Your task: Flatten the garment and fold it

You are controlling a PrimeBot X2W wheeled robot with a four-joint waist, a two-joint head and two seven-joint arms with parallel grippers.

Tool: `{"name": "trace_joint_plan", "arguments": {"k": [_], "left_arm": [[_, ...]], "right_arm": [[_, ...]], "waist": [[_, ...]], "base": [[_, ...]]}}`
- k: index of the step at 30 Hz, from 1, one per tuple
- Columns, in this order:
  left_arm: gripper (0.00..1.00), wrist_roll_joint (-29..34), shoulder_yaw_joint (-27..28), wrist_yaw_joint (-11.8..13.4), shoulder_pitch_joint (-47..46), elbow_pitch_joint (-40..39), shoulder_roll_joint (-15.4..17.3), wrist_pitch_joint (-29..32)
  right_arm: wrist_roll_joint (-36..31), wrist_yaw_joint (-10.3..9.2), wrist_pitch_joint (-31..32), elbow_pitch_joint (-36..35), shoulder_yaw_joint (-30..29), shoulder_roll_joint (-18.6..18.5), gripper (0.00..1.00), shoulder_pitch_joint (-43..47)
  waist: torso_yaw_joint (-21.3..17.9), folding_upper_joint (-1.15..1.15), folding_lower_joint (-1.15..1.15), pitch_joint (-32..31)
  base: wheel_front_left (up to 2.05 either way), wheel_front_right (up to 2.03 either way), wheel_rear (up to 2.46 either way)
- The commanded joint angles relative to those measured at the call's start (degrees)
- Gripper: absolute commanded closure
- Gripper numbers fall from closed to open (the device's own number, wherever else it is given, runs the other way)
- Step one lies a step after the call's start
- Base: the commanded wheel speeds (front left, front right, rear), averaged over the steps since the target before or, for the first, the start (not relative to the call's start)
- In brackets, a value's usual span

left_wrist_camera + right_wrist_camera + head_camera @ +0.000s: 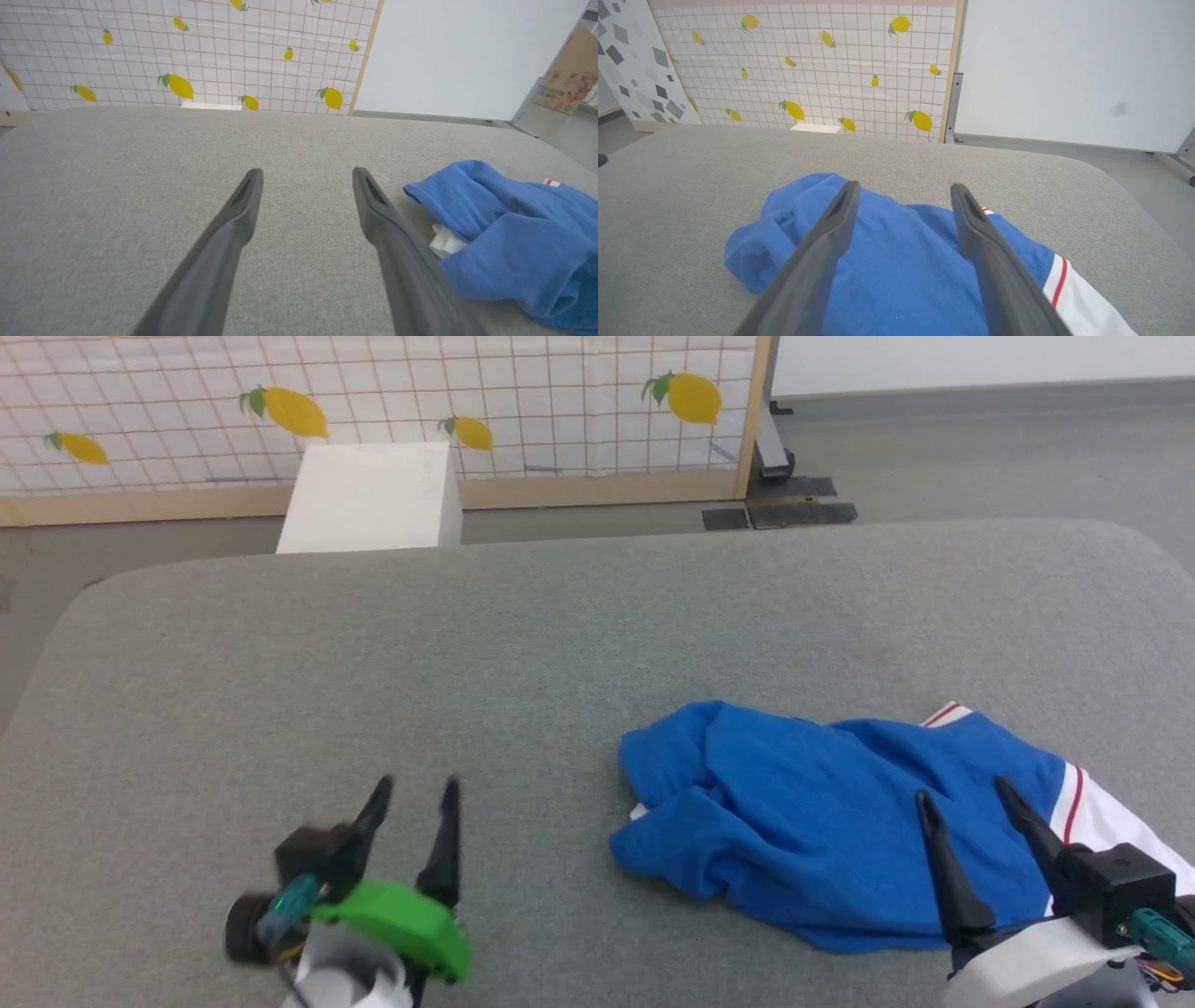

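Note:
The garment [803, 812] lies crumpled on the grey table [467, 653] at the lower right of the head view, blue with a white, red-striped sleeve [1111, 821] at its right end. My right gripper [966, 793] hangs open over its right part, fingers spread above the blue cloth [896, 261], nothing between them. My left gripper [415, 789] stands open over bare table, left of the heap. In the left wrist view the garment [514, 233] sits just right of the right finger [387, 219].
A white box [373, 495] stands on the floor beyond the table's far edge, before a lemon-print screen [420, 401]. The screen's wooden post and dark base plates [784, 509] are a little right of the middle. A cardboard box [570, 77] stands far right.

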Motion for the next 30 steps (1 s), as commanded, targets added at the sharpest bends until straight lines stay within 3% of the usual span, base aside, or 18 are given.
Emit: {"name": "trace_joint_plan", "arguments": {"k": [1,12,24,30], "left_arm": [[0.00,0.4,-1.1,-0.8,-3.0,0.5,0.0,0.7],[0.00,-1.3,-13.9,-3.6,-21.5,11.7,-0.4,11.9],[0.00,-11.6,-32.4,-3.7,-35.7,26.1,6.6,28.2],[0.00,-16.6,-42.9,-3.7,-38.9,28.8,8.6,34.5]], "right_arm": [[0.3,-0.09,0.2,-0.7,0.6,0.2,0.00,0.8],[0.9,-0.09,0.7,-2.3,2.7,0.6,0.00,-0.8],[2.3,-0.09,0.0,-0.4,3.6,1.5,0.00,-2.3],[3.6,-0.09,-0.5,1.1,4.0,1.9,0.00,-3.3]], "waist": [[-1.3,0.68,0.00,1.2],[-6.0,0.68,0.00,5.6],[-10.9,0.68,0.00,10.9],[-12.0,0.68,0.00,12.8]], "base": [[0.00,0.00,0.00],[0.00,0.00,0.00],[0.00,0.00,0.00],[0.00,0.00,0.00]]}}
